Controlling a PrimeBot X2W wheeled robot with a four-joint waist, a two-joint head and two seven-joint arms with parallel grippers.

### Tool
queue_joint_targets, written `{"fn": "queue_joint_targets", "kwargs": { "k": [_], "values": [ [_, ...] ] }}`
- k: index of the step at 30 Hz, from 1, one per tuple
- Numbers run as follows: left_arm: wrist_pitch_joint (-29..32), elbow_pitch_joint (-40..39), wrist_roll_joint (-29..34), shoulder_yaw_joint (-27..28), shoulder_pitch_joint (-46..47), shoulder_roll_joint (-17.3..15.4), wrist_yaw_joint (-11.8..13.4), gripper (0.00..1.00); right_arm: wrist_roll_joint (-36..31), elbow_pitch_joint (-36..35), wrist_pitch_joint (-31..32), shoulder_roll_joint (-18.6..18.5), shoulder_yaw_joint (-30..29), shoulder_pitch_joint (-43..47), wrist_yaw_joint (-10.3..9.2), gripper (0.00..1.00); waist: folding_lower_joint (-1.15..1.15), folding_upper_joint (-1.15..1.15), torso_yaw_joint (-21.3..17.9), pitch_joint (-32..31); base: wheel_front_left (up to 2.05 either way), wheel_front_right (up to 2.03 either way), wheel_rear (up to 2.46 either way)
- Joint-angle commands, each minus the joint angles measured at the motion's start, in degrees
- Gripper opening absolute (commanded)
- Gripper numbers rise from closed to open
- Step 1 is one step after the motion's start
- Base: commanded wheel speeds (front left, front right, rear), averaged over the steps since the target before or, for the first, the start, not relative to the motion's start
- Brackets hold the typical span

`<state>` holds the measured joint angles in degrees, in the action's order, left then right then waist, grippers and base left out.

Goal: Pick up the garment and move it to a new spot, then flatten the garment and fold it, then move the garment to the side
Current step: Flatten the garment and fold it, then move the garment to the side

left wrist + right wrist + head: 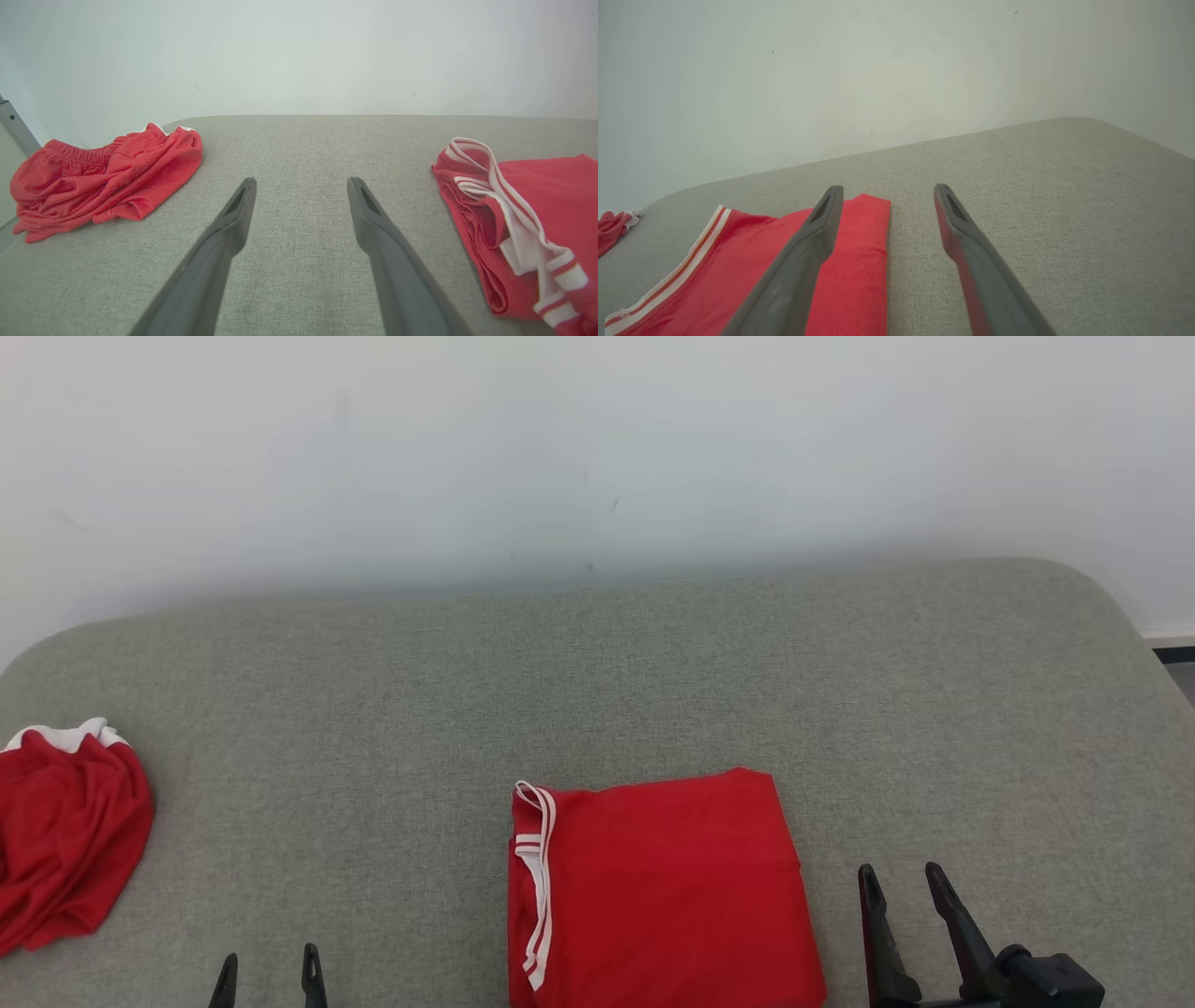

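Observation:
A red garment (663,891) with white trim lies folded into a flat rectangle at the front middle of the grey cushion (597,691). It also appears at the right of the left wrist view, garment (528,224), and at the lower left of the right wrist view, garment (738,275). My right gripper (904,879) stands open just right of it, touching nothing; in its own view the right gripper (887,191) has its left finger over the garment's right edge. My left gripper (271,963) is open and empty, left of the garment; in its own view the left gripper (301,183) hovers over bare cushion.
A second red garment (65,840) with white trim lies crumpled at the cushion's far left edge, seen as red shorts (103,179) in the left wrist view. A pale wall (597,457) rises behind the cushion. The cushion's rounded right corner (1111,607) is far behind the right gripper.

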<state>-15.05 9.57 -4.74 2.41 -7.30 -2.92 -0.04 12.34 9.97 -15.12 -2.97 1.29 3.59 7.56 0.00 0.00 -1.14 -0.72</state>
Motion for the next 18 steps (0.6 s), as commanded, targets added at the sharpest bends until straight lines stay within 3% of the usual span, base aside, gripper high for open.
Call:
{"fn": "queue_joint_targets", "kwargs": {
  "k": [1, 18],
  "values": [
    [-0.2, -0.2, 0.6, 0.3, -0.9, 0.1, -0.2, 1.00, 0.4, -0.1, 0.0, 0.1, 0.2, 0.3, -0.13, 1.00, 0.00, 0.00, 0.2, 0.0, 0.00, 0.00, 0.00],
    [-0.2, 0.7, 0.2, 0.2, -0.9, 0.1, 0.0, 1.00, 0.1, 0.6, 0.0, 0.2, 0.2, 0.4, -0.14, 1.00, 0.00, 0.00, 1.2, -0.2, 0.00, 0.00, 0.00]
  ]
}}
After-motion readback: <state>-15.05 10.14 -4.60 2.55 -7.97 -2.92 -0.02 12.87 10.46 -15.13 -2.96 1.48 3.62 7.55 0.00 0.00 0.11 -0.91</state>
